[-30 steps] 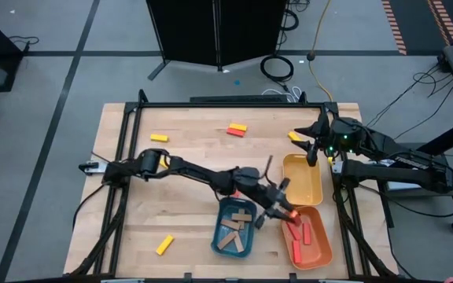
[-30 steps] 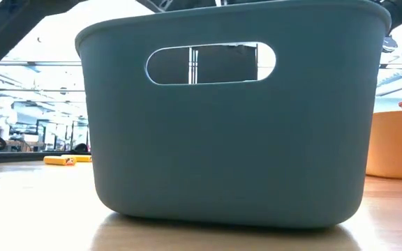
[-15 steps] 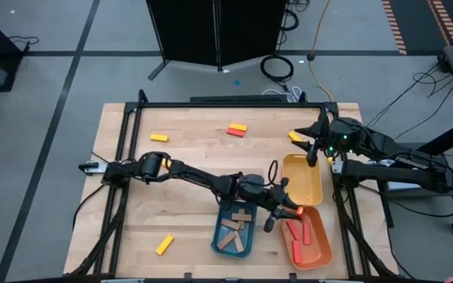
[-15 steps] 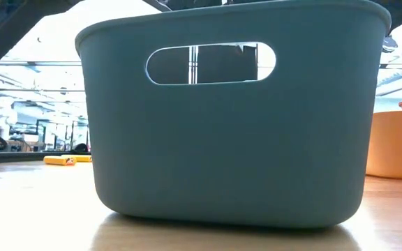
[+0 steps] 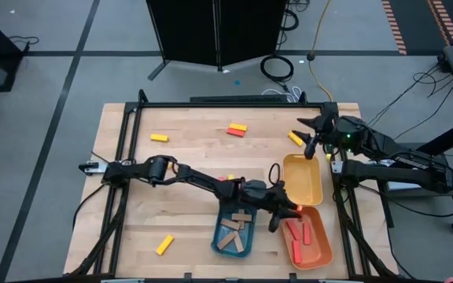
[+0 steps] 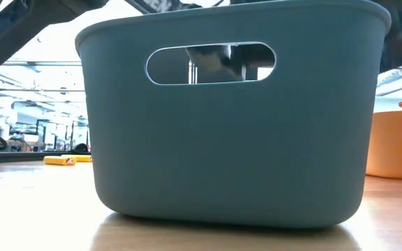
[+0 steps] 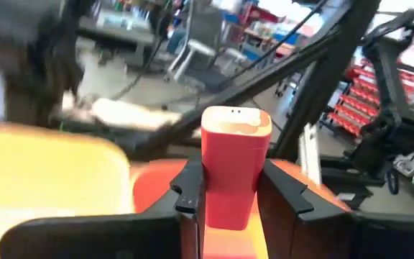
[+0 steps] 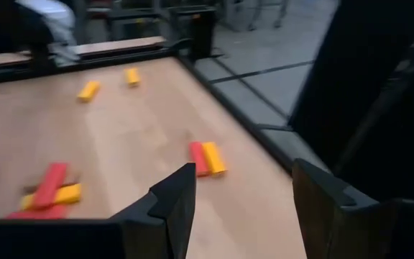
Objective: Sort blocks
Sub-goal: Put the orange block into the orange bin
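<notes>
The left hand (image 5: 284,211) reaches across the middle of the desk (image 5: 187,165) and hangs between the blue tray (image 5: 234,229) and the orange tray (image 5: 309,236), over the far edge of the orange one. Its fingers (image 7: 189,191) are closed on a red block (image 7: 230,173), which stands upright between them in the left wrist view, its top sticking out above the grip.

The right hand (image 5: 311,135) sits at the far right of the desk, just beyond the yellow tray (image 5: 303,179). Its two fingers (image 8: 175,198) stand apart with nothing between them, only bare wood showing through the gap.

The blue tray holds several tan blocks (image 5: 234,232) lying crossed over one another. The orange tray, near right, holds red blocks (image 5: 299,236). The yellow tray sits just far of the orange one.

Loose pieces lie about the desk. A yellow block (image 5: 159,137) is at the far left. A red and yellow pair (image 5: 237,129) lies side by side, touching, at the far middle. Another yellow block (image 5: 295,138) lies just beside the right hand. A further yellow block (image 5: 164,244) rests near the left, well apart from the trays. A small red and yellow bit (image 5: 228,179) shows beside the left arm, partly hidden by it.

From desk level the blue tray fills nearly everything, with the orange tray's wall (image 6: 396,150) at its right.
</notes>
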Tool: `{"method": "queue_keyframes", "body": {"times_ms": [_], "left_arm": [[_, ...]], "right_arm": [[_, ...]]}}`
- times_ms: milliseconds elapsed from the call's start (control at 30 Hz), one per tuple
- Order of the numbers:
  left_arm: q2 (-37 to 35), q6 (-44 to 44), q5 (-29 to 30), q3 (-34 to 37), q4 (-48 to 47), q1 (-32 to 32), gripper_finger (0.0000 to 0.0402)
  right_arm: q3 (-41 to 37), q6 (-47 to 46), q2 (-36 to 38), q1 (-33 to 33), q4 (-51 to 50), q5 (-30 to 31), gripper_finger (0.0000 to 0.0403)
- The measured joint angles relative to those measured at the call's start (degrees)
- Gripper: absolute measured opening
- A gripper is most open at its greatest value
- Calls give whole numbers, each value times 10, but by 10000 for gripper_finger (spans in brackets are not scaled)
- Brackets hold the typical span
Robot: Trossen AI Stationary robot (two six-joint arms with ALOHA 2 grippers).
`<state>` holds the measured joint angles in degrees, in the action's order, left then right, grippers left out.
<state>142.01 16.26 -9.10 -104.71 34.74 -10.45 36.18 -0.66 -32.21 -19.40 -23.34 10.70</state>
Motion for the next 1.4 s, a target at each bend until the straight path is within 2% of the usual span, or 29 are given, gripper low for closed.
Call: {"method": "queue_keyframes", "body": {"times_ms": [133,433,600,867,1000,1167,1333,1400], "left_arm": [[14,60,1,-4,0,7,74],[16,74,0,-5,-17,8,74],[16,73,-23,-5,-24,8,74],[16,73,-12,-5,-22,7,151],[16,73,-11,-5,-22,6,177],[16,66,-12,-5,-23,6,182],[0,9,-48,-5,-34,10,183],[-18,-24,-50,-5,-67,11,183]], "right_arm": [[0,1,0,0,18,46,157],[0,17,0,0,39,43,157],[0,18,0,0,39,43,157],[0,18,0,0,39,42,157],[0,18,0,0,39,42,157],[0,18,0,0,39,42,157],[0,18,0,0,38,42,157],[0,18,0,0,38,42,157]]}}
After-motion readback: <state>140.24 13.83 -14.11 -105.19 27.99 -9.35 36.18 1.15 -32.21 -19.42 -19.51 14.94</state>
